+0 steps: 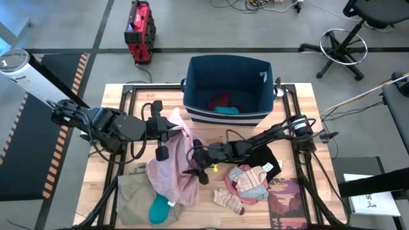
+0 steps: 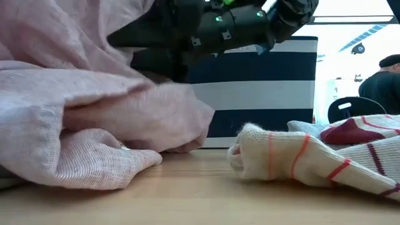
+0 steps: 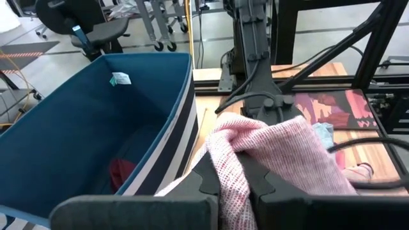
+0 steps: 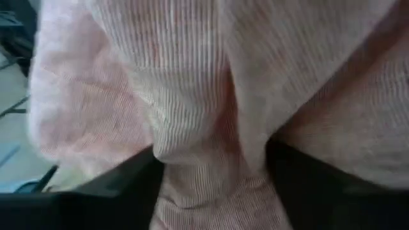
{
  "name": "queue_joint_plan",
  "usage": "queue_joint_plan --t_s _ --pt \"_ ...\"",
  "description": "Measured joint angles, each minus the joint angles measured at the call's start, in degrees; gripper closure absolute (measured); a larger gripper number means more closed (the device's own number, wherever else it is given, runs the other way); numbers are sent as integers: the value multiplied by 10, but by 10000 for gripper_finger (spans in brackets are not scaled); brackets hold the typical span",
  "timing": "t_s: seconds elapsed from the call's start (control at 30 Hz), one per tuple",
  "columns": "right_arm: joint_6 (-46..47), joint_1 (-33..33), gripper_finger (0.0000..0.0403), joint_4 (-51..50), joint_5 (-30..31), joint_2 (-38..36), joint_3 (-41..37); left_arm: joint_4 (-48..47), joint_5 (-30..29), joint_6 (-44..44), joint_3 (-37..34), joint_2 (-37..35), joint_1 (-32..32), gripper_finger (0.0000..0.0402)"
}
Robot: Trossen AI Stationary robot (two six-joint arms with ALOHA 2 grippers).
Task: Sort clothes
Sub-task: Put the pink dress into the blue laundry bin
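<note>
A large pale pink garment (image 1: pixel 171 167) lies bunched at the table's middle, its lower part on the khaki-olive trousers (image 1: pixel 131 191) and beside a teal piece (image 1: pixel 158 208). It fills the left of the low view (image 2: pixel 94 125). My left gripper (image 1: pixel 174 128) is shut on its far end. My right gripper (image 1: pixel 195 167) is closing on its right side. A striped pinkish sock and small garment (image 1: pixel 246 184) and a black piece (image 1: pixel 265 157) lie to the right. Maroon and teal pieces (image 1: pixel 222 103) lie in the bin. My left gripper pinches a bunched fold of the pink garment's far end (image 3: pixel 231 167) between its two fingers (image 3: pixel 259 182), coming level from the table's left. The cloth drapes over and past the fingers, and the rest hangs down to the table. My right gripper is closing on a gathered fold of the pink garment's right side (image 4: pixel 204 172) between its two fingers (image 4: pixel 307 191), coming from the table's right. Several layers bunch in the gap. The cloth fills the wrist view, and the garment's lower part rests on the table.
The navy bin with white stripes (image 1: pixel 192 96) stands at the far middle of the table, just beyond both grippers. A dark red patterned booklet (image 1: pixel 287 199) lies at the near right. The arms' frames stand along both sides of the table.
</note>
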Motion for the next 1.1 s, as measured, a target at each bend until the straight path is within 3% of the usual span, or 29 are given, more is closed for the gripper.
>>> queue_joint_plan --t_s 0.13,0.2,0.47,0.8,1.1 --pt "-27 -2 349 -8 5 -3 2 1 0 1 0 -3 0 401" --pt "-40 -2 385 -16 6 -8 1 3 0 5 0 -5 0 401" --pt "-88 -2 400 -147 70 -88 1 22 -17 30 0 -20 0 401" --pt "-190 -2 402 -226 152 -272 3 120 -32 137 0 -30 0 401" --pt "-293 -21 402 -298 216 -354 84 216 -31 246 17 -33 24 401"
